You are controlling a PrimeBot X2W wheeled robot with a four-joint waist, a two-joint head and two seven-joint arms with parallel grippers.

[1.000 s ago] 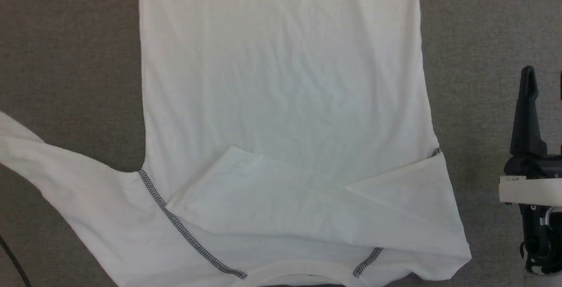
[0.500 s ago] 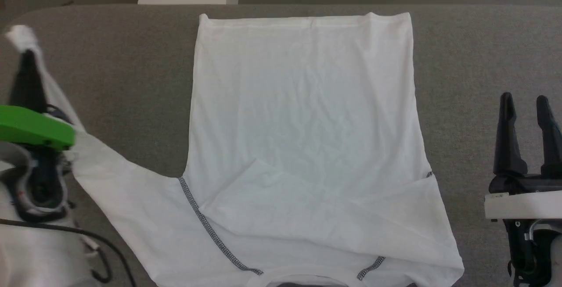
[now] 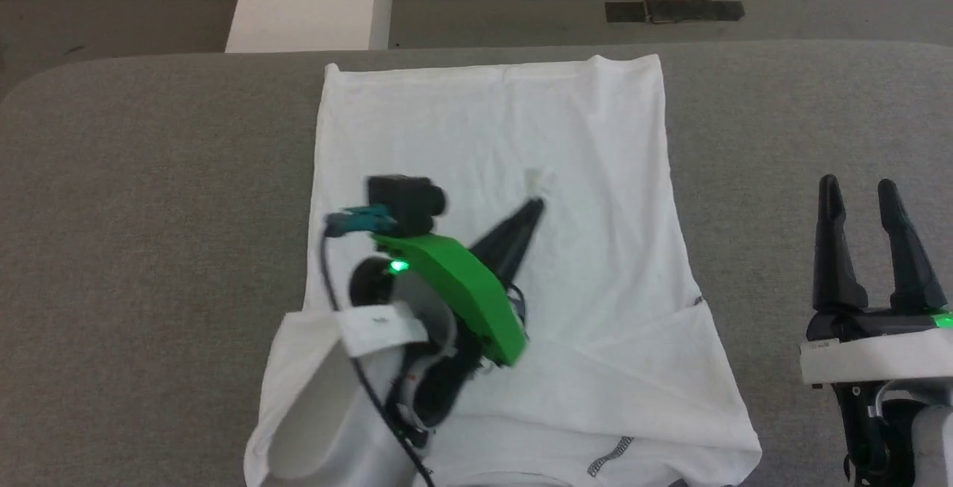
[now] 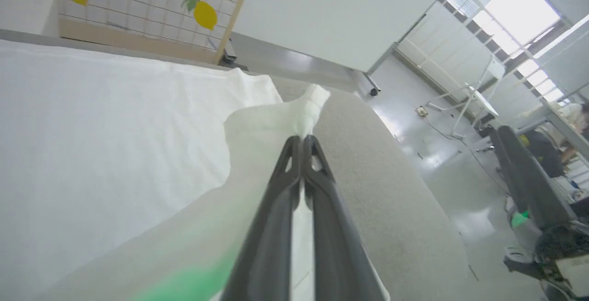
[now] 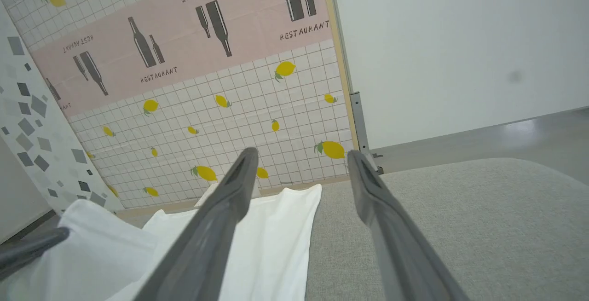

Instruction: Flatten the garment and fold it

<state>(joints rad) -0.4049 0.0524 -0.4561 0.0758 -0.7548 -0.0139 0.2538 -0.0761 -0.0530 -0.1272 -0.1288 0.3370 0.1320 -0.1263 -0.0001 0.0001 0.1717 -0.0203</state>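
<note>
Garment (image 3: 491,122) lies spread flat on the grey table (image 3: 149,174), with the hem at the far edge and the collar nearest me. My left fingers (image 3: 517,232) are clamped on its sleeve cuff (image 4: 313,105), holding it above the shirt's middle. My right fingers (image 3: 832,249) stand wide apart and empty over bare table, right of the cloth. A white box (image 3: 309,3) stands beyond the far edge.

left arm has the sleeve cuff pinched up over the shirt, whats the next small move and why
Probably lower the left end effector to lay the cuff flat on the garment. It is shut on the cuff, raised above the shirt body.
</note>
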